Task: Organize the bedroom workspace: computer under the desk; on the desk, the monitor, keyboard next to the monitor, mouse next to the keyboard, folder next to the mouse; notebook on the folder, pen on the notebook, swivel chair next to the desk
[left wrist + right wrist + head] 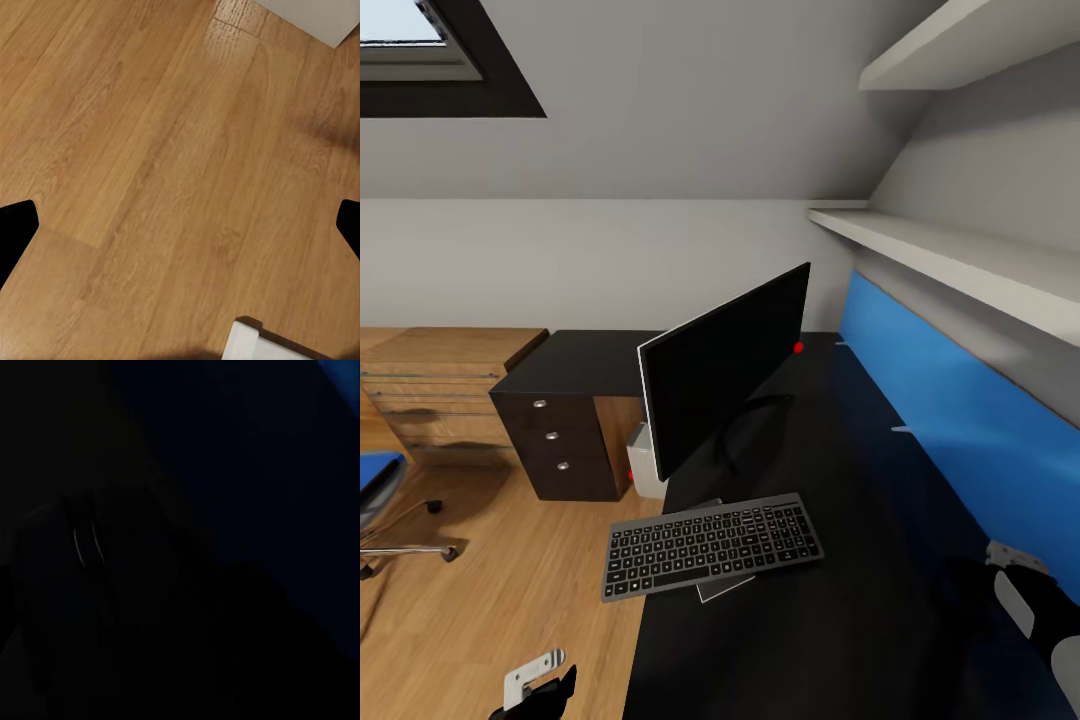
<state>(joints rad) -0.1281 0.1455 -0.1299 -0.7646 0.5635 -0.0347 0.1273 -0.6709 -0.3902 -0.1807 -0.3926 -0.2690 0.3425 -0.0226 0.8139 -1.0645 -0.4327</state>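
Note:
The black monitor (720, 375) stands on the glossy black desk (830, 640). In front of it the keyboard (710, 545) lies with its left end over the desk's edge, resting on a thin grey notebook (726, 587). The light grey computer (645, 462) sits under the desk beside the drawer unit (555, 440). At the far left the swivel chair (405, 548) carries the blue folder (374, 470). My left gripper (540, 688) (180, 232) hangs open over the floor. My right gripper (1028, 598) is low over the desk; its wrist view is nearly black, with a faint rounded shape that may be the mouse (84, 547).
Low oak cabinets (440, 385) line the back wall at left. A blue wall panel (960, 420) and white shelves (960, 260) run along the desk's right side. Oak plank floor (150, 150) lies left of the desk.

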